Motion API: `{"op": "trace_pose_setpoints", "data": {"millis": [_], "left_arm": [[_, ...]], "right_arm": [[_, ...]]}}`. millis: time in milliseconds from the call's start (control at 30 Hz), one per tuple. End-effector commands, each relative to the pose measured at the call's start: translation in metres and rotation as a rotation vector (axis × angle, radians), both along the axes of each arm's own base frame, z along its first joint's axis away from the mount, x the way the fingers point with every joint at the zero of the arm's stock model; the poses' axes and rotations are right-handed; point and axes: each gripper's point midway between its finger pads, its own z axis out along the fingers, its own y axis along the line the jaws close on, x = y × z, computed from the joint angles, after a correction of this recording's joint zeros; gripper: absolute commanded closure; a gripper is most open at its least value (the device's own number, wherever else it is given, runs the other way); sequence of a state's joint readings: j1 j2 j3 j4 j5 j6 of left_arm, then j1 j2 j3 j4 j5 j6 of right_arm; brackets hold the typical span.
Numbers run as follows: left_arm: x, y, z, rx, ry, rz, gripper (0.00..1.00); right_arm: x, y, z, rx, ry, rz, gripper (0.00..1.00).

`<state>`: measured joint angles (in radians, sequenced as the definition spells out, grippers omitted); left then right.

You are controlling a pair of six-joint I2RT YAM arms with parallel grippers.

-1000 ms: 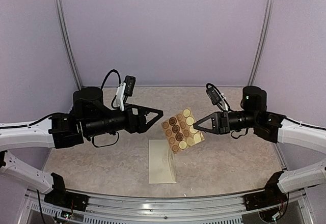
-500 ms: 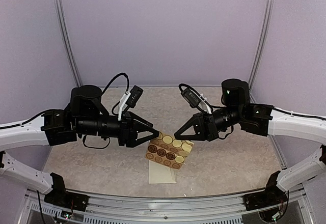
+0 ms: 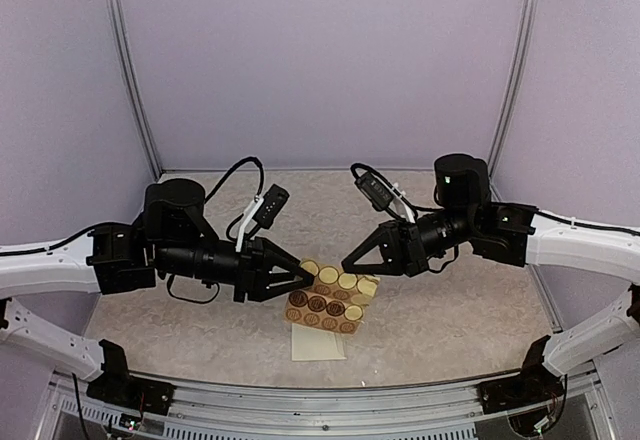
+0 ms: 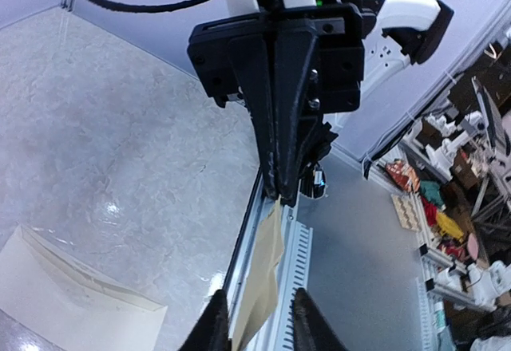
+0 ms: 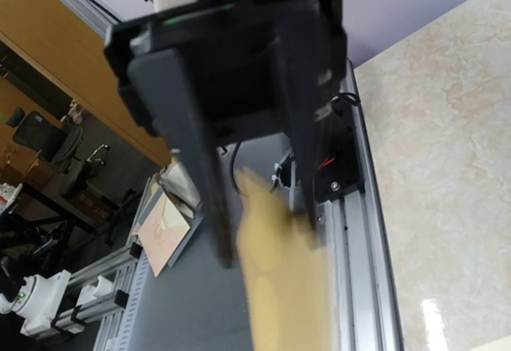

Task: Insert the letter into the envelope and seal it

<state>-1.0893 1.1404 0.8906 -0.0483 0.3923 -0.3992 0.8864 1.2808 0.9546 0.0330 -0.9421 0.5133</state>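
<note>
Two arms meet over the middle of the bench point(image 3: 450, 310), against a second ago, when they stood a little farther apart.

1. Right claw point(image 3: 347, 263): closed on the far right edge of the sticker sheet point(image 3: 325, 300). A second ago it held the sheet farther right and farther back. It has since swung left and nearer, and it has barely shifted in the last half second.

2. Left claw point(image 3: 303, 278): jaws parted but clearly narrower than a second ago, when they gaped wide. Its tip has come nearer, up to the left edge of the sheet. The left wrist view shows the sheet edge-on in the gap between the two fingers point(image 4: 307, 319), with space on either side, so it is not yet pinched.

3. Sticker sheet: yellow-tan, carried above the bench and slung between the two claw tips. Round brown stickers fill its near rows and pale rounds its far row. It now hangs lower and more level than a second ago.

4. Envelope point(image 3: 318, 343): cream, lying flat on the bench near the middle of the near edge, in the same place as in both earlier frames. In the top view the sheet hangs over its far end. Neither claw touches it. What it holds cannot be told from any view.
</note>
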Motion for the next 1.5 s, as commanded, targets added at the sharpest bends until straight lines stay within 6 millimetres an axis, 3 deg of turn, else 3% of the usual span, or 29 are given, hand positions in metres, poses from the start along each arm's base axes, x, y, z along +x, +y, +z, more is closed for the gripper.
{"op": "trace_pose_setpoints", "data": {"millis": [0,33,167,200,300,333,400,500,567,700,967,1167,1233,1300,1367,1467], "left_arm": [[-0.009,-0.007,0.006,-0.054,-0.013,-0.048,0.89],[-0.01,-0.007,0.007,-0.063,-0.009,-0.054,0.99],[-0.014,-0.006,0.011,-0.102,0.007,-0.053,1.0],[-0.014,-0.005,0.013,-0.118,0.013,-0.044,1.0],[-0.013,0.004,0.033,-0.208,0.01,-0.009,1.0],[-0.014,0.007,0.041,-0.236,0.009,-0.005,1.0],[-0.015,0.011,0.047,-0.267,0.017,0.0,1.0],[-0.018,0.013,0.053,-0.282,0.025,-0.007,1.0],[-0.018,0.013,0.053,-0.282,0.03,-0.01,1.0],[-0.017,0.013,0.051,-0.272,0.035,-0.002,1.0],[-0.017,0.013,0.048,-0.261,0.043,0.002,1.0],[-0.016,0.013,0.046,-0.259,0.046,0.004,1.0],[-0.016,0.012,0.044,-0.251,0.051,0.006,0.98],[-0.016,0.011,0.041,-0.243,0.056,0.005,0.81],[-0.016,0.01,0.038,-0.234,0.064,-0.001,0.69],[-0.018,0.006,0.032,-0.22,0.075,-0.013,0.67]], "right_arm": [[-0.002,0.0,0.007,0.015,-0.018,-0.002,1.0],[-0.001,0.0,0.006,0.015,-0.017,-0.007,1.0],[-0.003,-0.003,0.01,0.043,-0.023,-0.012,1.0],[-0.003,-0.004,0.012,0.054,-0.028,-0.016,0.91],[-0.009,-0.009,0.016,0.099,-0.027,-0.011,0.39],[-0.011,-0.01,0.014,0.105,-0.02,-0.009,0.3],[-0.014,-0.011,0.012,0.113,-0.012,-0.004,0.19],[-0.02,-0.008,0.007,0.106,-0.004,0.014,0.15],[-0.022,-0.004,0.005,0.101,-0.001,0.02,0.19],[-0.023,-0.003,0.008,0.118,-0.009,0.025,0.43],[-0.024,-0.002,0.01,0.125,-0.006,0.03,0.65],[-0.022,-0.001,0.008,0.122,-0.003,0.025,0.99],[-0.022,-0.001,0.009,0.125,-0.007,0.021,1.0],[-0.022,0.0,0.01,0.127,-0.007,0.019,1.0],[-0.021,0.0,0.011,0.131,-0.008,0.018,1.0],[-0.021,0.0,0.012,0.132,-0.006,0.016,1.0]]}}
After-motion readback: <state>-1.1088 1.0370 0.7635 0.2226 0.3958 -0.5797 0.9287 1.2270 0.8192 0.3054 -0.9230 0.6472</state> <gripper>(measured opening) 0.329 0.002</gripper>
